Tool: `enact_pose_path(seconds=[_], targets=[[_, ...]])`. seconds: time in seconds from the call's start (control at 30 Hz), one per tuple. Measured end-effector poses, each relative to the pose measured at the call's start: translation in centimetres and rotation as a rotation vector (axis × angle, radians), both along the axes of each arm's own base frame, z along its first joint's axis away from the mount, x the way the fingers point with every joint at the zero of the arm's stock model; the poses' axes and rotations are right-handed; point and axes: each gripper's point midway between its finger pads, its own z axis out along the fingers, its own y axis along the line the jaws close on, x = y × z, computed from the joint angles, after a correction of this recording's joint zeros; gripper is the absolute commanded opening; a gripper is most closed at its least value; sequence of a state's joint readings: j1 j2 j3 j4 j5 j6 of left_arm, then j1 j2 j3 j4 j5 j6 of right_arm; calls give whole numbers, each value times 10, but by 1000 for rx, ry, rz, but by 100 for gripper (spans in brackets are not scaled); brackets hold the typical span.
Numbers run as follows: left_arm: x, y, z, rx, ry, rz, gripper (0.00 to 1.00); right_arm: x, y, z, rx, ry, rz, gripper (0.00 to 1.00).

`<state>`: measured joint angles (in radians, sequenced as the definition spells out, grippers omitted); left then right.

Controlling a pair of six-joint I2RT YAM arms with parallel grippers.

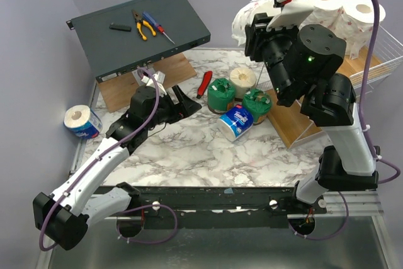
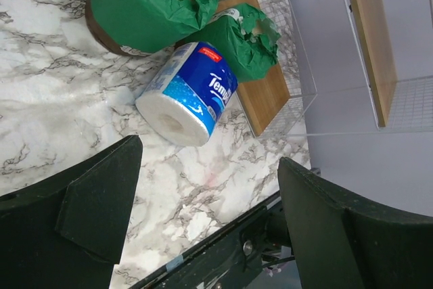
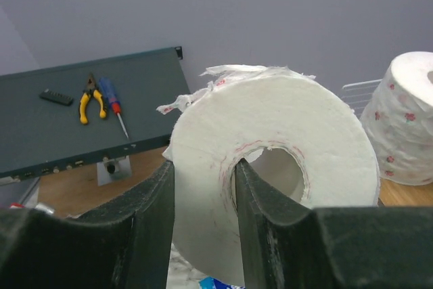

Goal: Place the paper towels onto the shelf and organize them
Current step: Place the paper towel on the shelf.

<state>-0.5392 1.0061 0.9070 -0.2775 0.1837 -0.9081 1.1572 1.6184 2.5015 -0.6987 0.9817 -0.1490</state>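
My right gripper (image 3: 203,167) is raised and shut on a white paper towel roll with pink specks (image 3: 284,126); one finger sits inside its core, the other against its outer side. In the top view that roll (image 1: 249,20) hangs left of the white wire shelf (image 1: 381,70). Two more white rolls (image 1: 343,11) stand on the shelf's top tier. On the marble lie two green-wrapped rolls (image 1: 221,94) (image 1: 257,104), a cream roll (image 1: 242,80) and a blue-wrapped roll (image 1: 236,122). Another blue roll (image 1: 82,121) stands at far left. My left gripper (image 2: 210,194) is open and empty, well above the table, short of the blue roll (image 2: 189,96).
A dark grey metal box (image 1: 182,23) with pliers (image 1: 143,26) and a screwdriver stands at the back left. A red-handled tool (image 1: 204,83) lies beside the green rolls. The shelf's lowest wood tier (image 1: 296,124) lies level just over the table near the right arm.
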Motion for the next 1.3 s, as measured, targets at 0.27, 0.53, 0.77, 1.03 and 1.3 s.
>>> enact_pose_path(seconds=[0.27, 0.53, 0.77, 1.03, 1.3], targets=[[-2, 1, 5, -7, -14, -1, 84, -8, -14, -28, -30, 95, -7, 36], [1, -4, 0, 4, 4, -12, 84, -25, -86, -18, 27, 91, -161, 36], [6, -12, 11, -10, -13, -24, 84, -38, -139, -13, 25, 76, -306, 37], [4, -29, 2, -11, 11, -66, 84, -37, -147, -21, -45, 72, -378, 38], [0, -39, -1, -13, 19, -93, 85, -36, -145, -14, -41, 60, -384, 39]])
